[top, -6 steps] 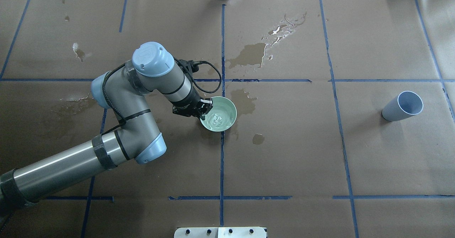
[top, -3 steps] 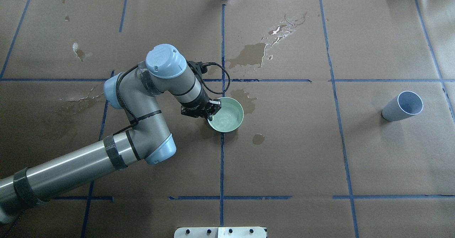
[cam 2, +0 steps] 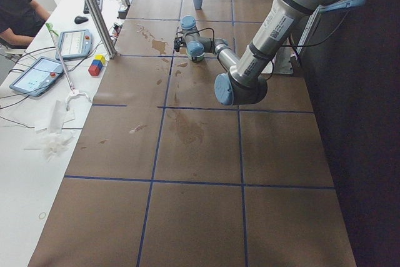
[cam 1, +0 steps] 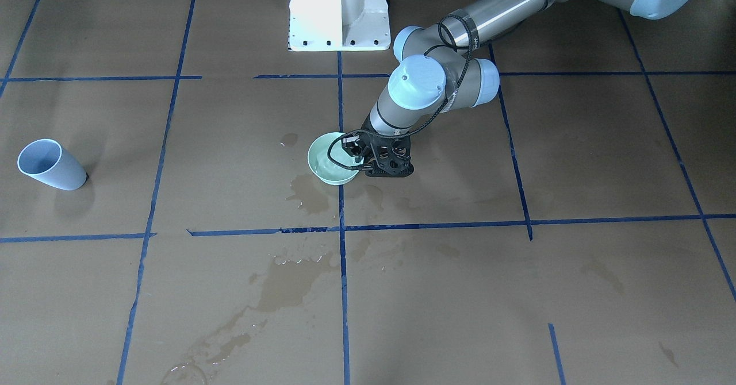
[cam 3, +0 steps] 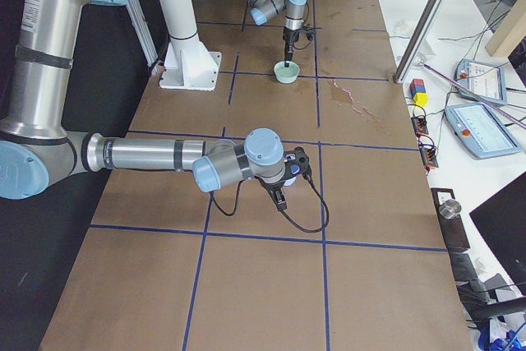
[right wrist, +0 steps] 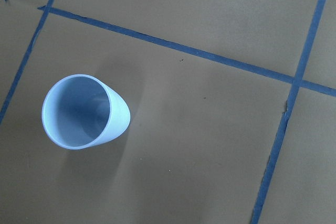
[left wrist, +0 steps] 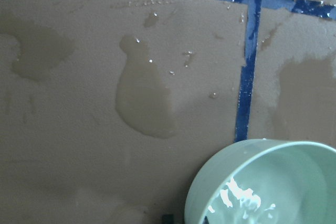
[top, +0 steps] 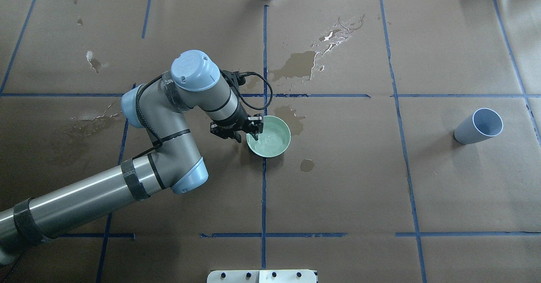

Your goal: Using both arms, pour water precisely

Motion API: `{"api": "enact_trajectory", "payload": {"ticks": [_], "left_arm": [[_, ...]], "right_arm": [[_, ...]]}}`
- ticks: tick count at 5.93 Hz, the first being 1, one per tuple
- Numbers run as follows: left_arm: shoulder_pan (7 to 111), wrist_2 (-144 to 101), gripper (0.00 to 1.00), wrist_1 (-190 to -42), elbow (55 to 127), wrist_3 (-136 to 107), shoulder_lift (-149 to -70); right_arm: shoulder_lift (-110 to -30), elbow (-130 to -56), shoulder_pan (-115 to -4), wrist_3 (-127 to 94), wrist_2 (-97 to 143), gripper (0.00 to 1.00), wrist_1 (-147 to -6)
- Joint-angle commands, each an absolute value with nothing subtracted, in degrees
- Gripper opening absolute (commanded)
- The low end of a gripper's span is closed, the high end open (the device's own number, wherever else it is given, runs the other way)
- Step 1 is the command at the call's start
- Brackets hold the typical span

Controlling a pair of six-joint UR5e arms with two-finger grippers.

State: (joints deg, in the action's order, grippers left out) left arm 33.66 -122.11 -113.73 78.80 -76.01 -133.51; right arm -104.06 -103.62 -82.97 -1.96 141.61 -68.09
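Brown paper-covered desk, blue tape grid, wet stains above centre in the overhead view. Left arm reaches in from the lower left of that frame. Left gripper sits mid-frame on the left rim of a pale green bowl. Its fingers straddle the rim, one inside and one outside, and are opening. Water lies in the bowl bottom and glints in the left wrist view. Bowl stands upright over a tape line. Light blue cup stands at the right edge, well apart. Right arm shows in the right side view, and the right gripper is open.
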Motion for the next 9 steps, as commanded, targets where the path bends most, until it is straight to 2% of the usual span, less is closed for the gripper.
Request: {"api": "enact_trajectory", "payload": {"ticks": [1,4,5,7,9], "left_arm": [[35.24,-122.34,1.0,-113.73,85.47,-77.77,-130.89],[36.21,-122.61,1.0,-113.64,93.32,-79.1,-124.91],[36.21,-122.61,1.0,-113.64,93.34,-79.1,-124.37],[36.21,-122.61,1.0,-113.73,93.6,-79.1,-123.84],[36.12,-122.43,1.0,-113.73,93.87,-79.19,-123.32]], "right_arm": [[-104.06,-104.41,-82.53,-6.63,141.59,1.0,-65.24],[-110.81,-104.15,-76.49,-28.83,138.18,0.99,-35.15],[-112.22,-104.15,-71.42,-36.22,130.86,0.97,-26.19],[-113.46,-104.15,-56.77,-45.58,112.07,0.98,-17.53],[-115.48,-104.24,-46.53,-49.38,97.96,0.98,-16.61]]}}
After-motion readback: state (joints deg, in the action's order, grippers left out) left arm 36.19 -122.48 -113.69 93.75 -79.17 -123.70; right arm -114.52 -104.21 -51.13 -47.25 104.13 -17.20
